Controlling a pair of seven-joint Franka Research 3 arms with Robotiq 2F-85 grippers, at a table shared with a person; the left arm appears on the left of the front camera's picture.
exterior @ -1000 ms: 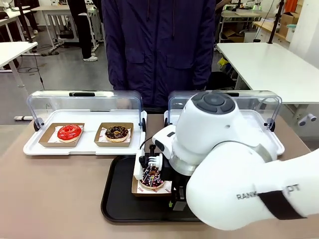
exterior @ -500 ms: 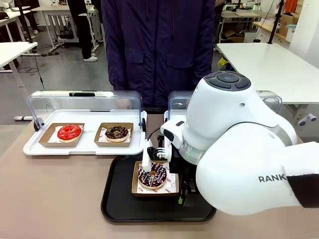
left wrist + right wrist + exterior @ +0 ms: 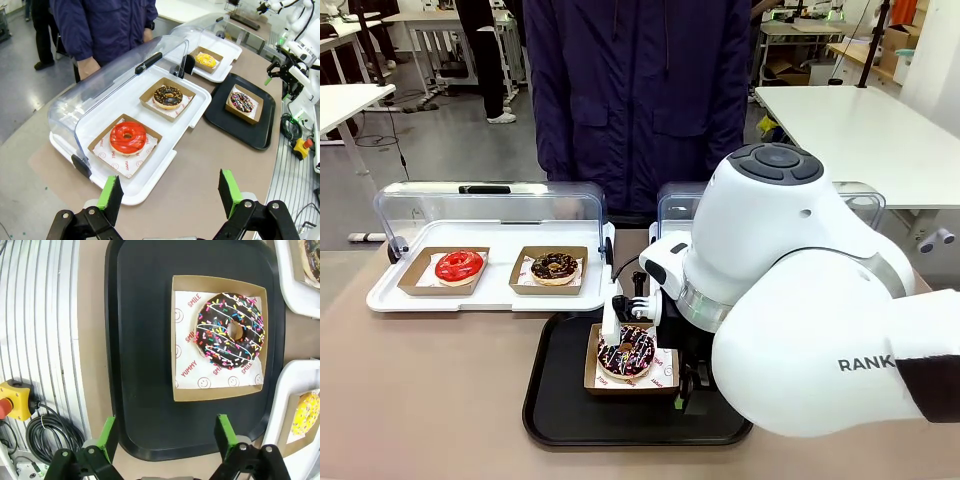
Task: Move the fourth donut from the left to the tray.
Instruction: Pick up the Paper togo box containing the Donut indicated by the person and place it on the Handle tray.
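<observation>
The fourth donut (image 3: 230, 331) sits in its cardboard holder (image 3: 218, 338) flat on the black tray (image 3: 140, 365), upper right of my wrist view, so my right gripper (image 3: 167, 437) hangs released, fingers spread and empty.

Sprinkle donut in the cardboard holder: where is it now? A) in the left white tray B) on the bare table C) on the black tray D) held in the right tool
C: the sprinkle donut sits in its cardboard holder on the black tray, with the right tool open and clear of it.
</observation>
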